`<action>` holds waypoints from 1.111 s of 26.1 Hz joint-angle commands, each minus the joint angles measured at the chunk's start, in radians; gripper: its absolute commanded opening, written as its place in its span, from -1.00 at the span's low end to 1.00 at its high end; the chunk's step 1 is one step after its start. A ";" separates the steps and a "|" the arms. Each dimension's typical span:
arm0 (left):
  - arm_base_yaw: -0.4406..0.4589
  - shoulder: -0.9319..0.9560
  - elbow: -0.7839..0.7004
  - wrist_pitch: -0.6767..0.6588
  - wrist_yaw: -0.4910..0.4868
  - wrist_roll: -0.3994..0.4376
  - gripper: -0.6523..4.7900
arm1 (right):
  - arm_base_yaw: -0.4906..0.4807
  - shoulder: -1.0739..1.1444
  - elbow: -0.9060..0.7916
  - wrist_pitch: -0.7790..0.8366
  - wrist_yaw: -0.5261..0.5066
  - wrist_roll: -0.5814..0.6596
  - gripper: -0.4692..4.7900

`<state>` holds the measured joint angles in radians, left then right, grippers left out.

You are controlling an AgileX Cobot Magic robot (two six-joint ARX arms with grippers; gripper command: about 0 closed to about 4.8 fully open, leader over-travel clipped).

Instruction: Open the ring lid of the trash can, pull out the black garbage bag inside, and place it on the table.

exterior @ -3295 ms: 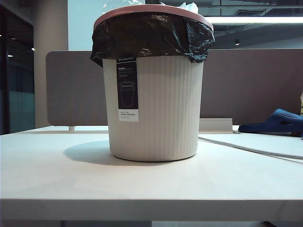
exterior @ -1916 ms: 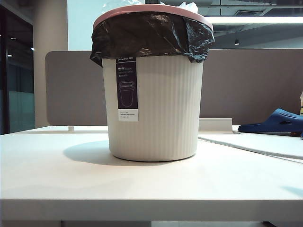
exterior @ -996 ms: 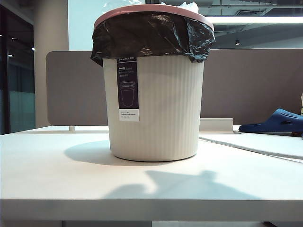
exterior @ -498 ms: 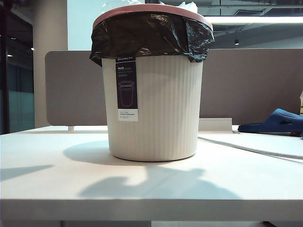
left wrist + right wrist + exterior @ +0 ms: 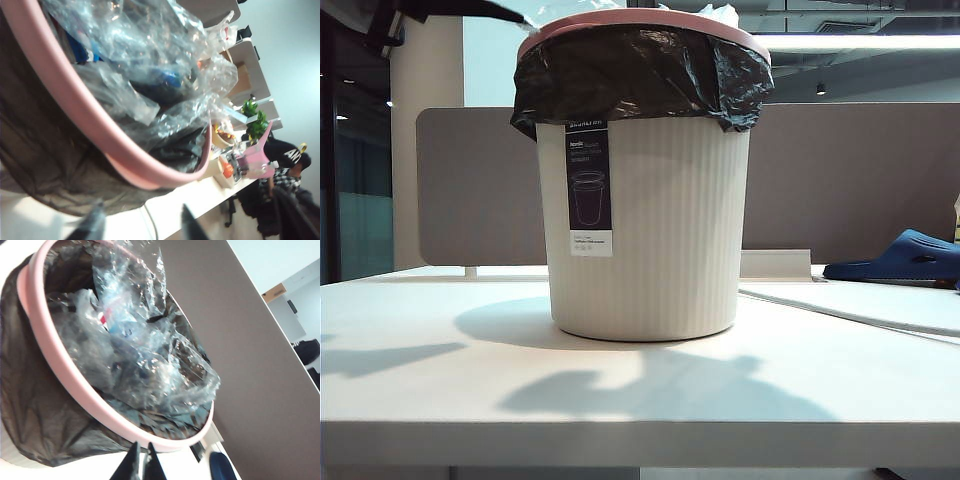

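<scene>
While the trash can (image 5: 645,225) stands mid-table (image 5: 440,390), ring lid (image 5: 640,20) on, black garbage bag (image 5: 640,75) draped, a dark arm enters at 11 o'clock. Left claw (image 5: 140,227) is partly open beside the rim. Right claw (image 5: 141,460) is pinched together, empty.

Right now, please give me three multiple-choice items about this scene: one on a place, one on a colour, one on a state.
1. Where is the ring lid?
A. on the rim of the trash can
B. flat on the table
C. leaning on the partition

2. What colour is the ring lid?
A. blue
B. dusty pink
C. green

3. How does the right gripper stand?
A. wide open
B. shut on the black garbage bag
C. shut, holding nothing

Answers:
1 A, the lid clamps the bag over the rim.
2 B, pink in every view.
3 C, its fingertips meet beside the lid; the left gripper stands open.
</scene>
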<state>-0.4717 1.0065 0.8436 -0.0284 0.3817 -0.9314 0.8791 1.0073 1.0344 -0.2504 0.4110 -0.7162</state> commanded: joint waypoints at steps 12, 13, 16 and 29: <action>-0.002 0.060 0.002 0.106 0.027 -0.118 0.15 | 0.002 0.000 0.007 0.021 -0.100 0.017 -0.74; -0.002 0.067 0.002 0.108 0.027 -0.129 0.15 | 0.002 0.000 0.007 0.021 -0.100 0.016 -0.74; -0.002 0.081 0.002 0.131 0.028 -0.145 0.15 | 0.002 0.000 0.007 0.018 -0.100 0.017 -0.74; -0.009 0.081 0.002 0.196 0.023 -0.169 0.15 | 0.002 0.010 0.006 0.015 -0.100 0.017 -0.74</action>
<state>-0.4786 1.0912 0.8436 0.1329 0.4004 -1.0973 0.8795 1.0149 1.0344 -0.2523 0.3134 -0.7044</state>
